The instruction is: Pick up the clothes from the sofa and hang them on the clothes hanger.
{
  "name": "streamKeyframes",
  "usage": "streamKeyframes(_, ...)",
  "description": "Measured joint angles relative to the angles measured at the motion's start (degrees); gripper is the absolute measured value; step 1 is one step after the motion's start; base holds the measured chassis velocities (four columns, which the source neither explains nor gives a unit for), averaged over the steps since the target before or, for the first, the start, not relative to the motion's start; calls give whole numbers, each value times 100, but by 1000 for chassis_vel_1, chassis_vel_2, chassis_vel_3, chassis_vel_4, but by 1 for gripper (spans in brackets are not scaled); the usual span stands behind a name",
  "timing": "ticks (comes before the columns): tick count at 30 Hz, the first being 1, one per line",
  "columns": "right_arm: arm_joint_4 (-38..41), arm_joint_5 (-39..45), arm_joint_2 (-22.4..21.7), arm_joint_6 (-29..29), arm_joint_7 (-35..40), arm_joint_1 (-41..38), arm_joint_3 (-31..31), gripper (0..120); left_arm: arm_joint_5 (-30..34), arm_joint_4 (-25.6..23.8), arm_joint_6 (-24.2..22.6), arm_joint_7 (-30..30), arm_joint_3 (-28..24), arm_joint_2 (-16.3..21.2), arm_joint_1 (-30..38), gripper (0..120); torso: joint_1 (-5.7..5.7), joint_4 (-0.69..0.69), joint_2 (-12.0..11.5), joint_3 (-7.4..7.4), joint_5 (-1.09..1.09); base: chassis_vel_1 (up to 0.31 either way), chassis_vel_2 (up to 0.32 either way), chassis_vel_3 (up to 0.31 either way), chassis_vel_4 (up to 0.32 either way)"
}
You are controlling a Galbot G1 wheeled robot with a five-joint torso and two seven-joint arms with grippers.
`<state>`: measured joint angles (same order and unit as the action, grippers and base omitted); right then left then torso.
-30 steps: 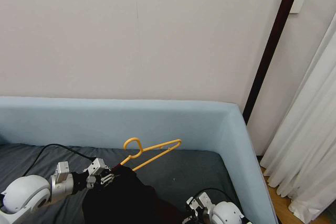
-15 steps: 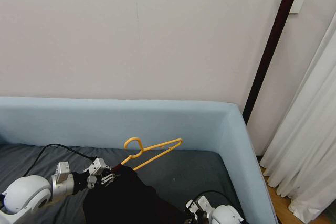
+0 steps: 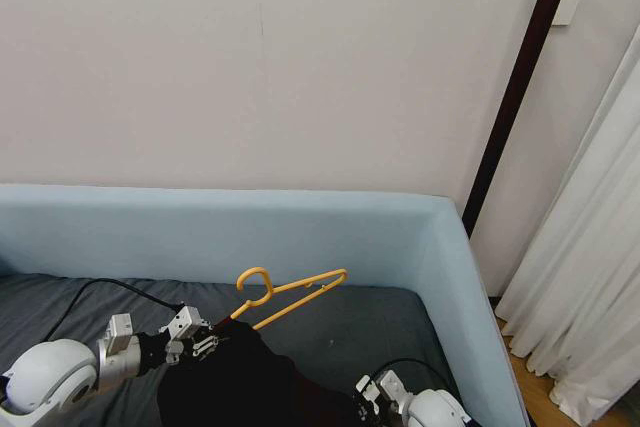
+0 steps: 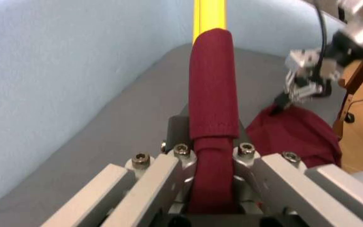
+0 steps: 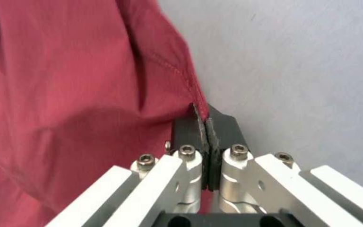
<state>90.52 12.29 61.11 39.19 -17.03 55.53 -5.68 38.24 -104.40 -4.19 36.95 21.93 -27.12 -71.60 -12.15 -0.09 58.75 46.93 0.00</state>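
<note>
A dark red garment (image 3: 240, 385) hangs on a yellow hanger (image 3: 292, 293) above the sofa's grey seat (image 3: 350, 332). My left gripper (image 3: 207, 339) is shut on the hanger's cloth-covered arm, below the hook. In the left wrist view, the left gripper (image 4: 211, 142) clamps the red sleeve-wrapped bar, and the bare yellow hanger (image 4: 208, 14) runs on beyond it. My right gripper (image 3: 372, 394) is low at the garment's right side. In the right wrist view, the right gripper (image 5: 203, 125) is shut on the hem of the red garment (image 5: 74, 94). The left wrist view also shows the right gripper (image 4: 300, 87) farther off, at the garment (image 4: 295, 135).
The light blue sofa back (image 3: 250, 227) curves round behind and to the right. A dark clothes rack pole (image 3: 515, 87) rises to the right of the sofa, with white curtains (image 3: 590, 277) beyond it. A black cable (image 3: 110, 287) runs along the left arm to its gripper.
The left gripper and the hanger have sunk slightly. The right gripper has slipped a little lower. It has shut on the hem, and the left hold is unchanged.
</note>
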Motion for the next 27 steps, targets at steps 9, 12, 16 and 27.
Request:
streamKeyframes(9, 926, 1279, -251, 97, 248, -56, 752, 0, 13, 274, 215, 293, -37, -104, 4, 1, 0, 0, 0, 0, 0, 0, 0, 0, 0)
streamKeyframes(12, 1160, 1715, -305, 134, 439, -128, 1023, 0, 62, 355, 279, 393, -61, -127, 64, 1, 0, 0, 0, 0, 0, 0, 0, 0, 0)
streamKeyframes(16, 1321, 2100, -352, 104, 669, -214, 1290, 0, 133, 435, 333, 418, -76, -162, 152, 1, 0, 0, 0, 0, -1, 0, 0, 0, 0)
streamKeyframes(27, 1304, 2591, -402, -579, 1351, -452, 1539, 0, 626, 435, 496, 689, -20, -141, 414, 1, 0, 0, 0, 0, 0, 0, 0, 0, 0)
